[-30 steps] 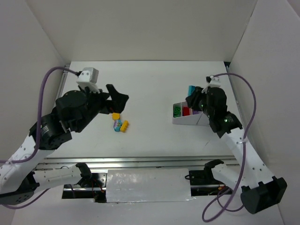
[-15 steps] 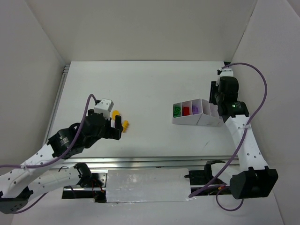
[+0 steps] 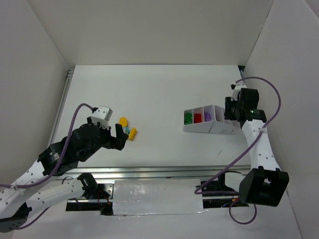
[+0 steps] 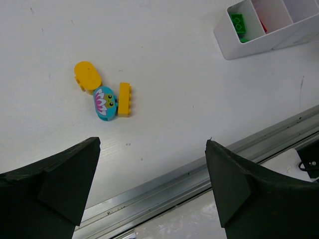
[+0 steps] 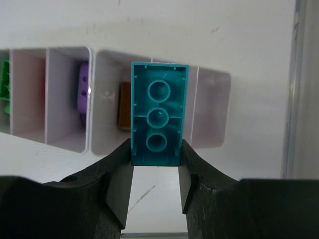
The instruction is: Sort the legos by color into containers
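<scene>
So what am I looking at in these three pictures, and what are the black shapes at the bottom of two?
Two robot arms work at a white table. One picture looks down from above; the other two come from a camera on each wrist, so the black shapes are that arm's claw. The left claw is open near three loose pieces: a yellow round piece, a yellow brick and a teal oval piece. The right claw grips a teal brick above the white tray, whose compartments hold a green brick, a red brick and a purple brick.
</scene>
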Action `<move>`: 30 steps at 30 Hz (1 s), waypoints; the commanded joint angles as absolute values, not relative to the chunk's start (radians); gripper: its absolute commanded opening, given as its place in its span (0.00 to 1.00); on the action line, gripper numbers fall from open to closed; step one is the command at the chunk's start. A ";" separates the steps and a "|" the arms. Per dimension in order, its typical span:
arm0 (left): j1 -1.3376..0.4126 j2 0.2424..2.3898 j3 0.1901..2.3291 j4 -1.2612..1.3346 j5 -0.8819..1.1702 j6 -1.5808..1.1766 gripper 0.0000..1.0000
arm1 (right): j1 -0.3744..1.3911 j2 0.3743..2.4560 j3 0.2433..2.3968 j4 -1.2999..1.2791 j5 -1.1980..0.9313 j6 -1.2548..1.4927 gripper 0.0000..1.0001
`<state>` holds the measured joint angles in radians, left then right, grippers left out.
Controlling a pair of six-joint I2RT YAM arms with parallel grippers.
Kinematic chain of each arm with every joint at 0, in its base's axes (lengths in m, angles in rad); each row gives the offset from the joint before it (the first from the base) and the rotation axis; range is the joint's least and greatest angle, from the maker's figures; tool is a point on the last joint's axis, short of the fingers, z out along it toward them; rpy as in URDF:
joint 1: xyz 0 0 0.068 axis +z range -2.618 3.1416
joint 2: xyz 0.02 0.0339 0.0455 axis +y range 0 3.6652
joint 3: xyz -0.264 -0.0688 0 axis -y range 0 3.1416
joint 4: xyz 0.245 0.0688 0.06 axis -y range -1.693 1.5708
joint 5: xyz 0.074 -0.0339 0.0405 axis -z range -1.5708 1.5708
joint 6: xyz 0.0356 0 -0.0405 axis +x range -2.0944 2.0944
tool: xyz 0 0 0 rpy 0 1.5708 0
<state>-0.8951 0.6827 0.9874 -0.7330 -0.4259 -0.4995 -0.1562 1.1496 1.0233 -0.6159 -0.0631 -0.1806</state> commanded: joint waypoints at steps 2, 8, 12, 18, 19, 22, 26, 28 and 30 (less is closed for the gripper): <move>-0.893 0.661 0.985 -0.692 -0.410 -0.477 1.00 | -0.160 1.117 0.927 -0.585 0.006 -0.157 0.00; -0.893 0.657 0.986 -0.692 -0.405 -0.474 1.00 | -0.161 1.057 0.871 -0.520 0.104 -0.130 0.00; -0.893 0.638 0.983 -0.690 -0.403 -0.474 1.00 | -0.161 1.117 0.903 -0.538 0.101 -0.126 0.00; -0.893 0.641 0.983 -0.689 -0.403 -0.469 0.99 | -0.161 1.144 0.925 -0.537 0.048 -0.129 0.03; -0.893 0.644 0.985 -0.689 -0.400 -0.468 1.00 | -0.161 1.143 0.925 -0.529 0.040 -0.126 0.05; -0.891 0.646 0.983 -0.684 -0.387 -0.462 0.99 | -0.161 1.146 0.937 -0.526 0.012 -0.124 0.16; -0.891 0.647 0.982 -0.686 -0.387 -0.462 0.99 | -0.163 1.154 0.943 -0.525 0.012 -0.120 0.25; -0.890 0.646 0.980 -0.684 -0.385 -0.460 0.99 | -0.163 1.161 0.946 -0.528 0.011 -0.120 0.28; -0.890 0.646 0.982 -0.684 -0.385 -0.460 0.99 | -0.161 1.164 0.945 -0.525 0.014 -0.115 0.31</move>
